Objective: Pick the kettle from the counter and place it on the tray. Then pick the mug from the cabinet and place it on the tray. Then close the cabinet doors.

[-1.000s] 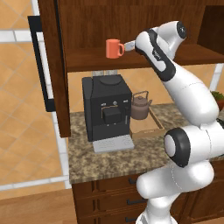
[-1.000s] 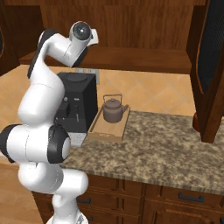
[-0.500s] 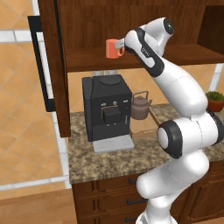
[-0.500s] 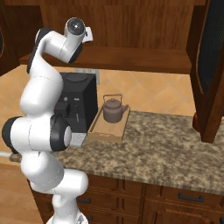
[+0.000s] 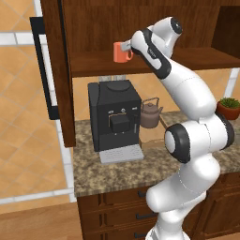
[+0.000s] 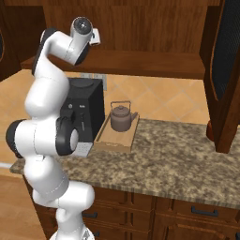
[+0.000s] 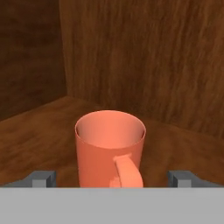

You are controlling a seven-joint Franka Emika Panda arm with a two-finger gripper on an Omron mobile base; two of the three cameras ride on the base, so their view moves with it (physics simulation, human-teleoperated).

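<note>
The orange-red mug [image 7: 109, 148] stands upright on the cabinet shelf [image 5: 93, 63] with its handle turned toward my hand. My gripper [image 7: 113, 179] is open, one fingertip [image 7: 41, 178] on each side of the mug, apart from it. From the left base view the gripper [image 5: 126, 46] is level with the mug [image 5: 120, 52], at its right side. The kettle [image 6: 122, 117] sits on the light-wood tray [image 6: 115, 139] on the counter [image 6: 178, 164]. In the left base view the kettle [image 5: 149, 112] is beside the coffee machine. Both cabinet doors [image 5: 58, 70] stand open.
A black coffee machine [image 5: 115, 117] stands on the counter under the shelf, left of the tray. The right cabinet door [image 6: 227, 70] hangs open over the counter's right end. A small potted plant [image 5: 228, 108] sits at the far right. The cabinet's back wall [image 7: 144, 57] is close behind the mug.
The arm has swung left along the shelf, bringing the open gripper from a short way right of the mug up to it. The mug, kettle and tray have not moved.
</note>
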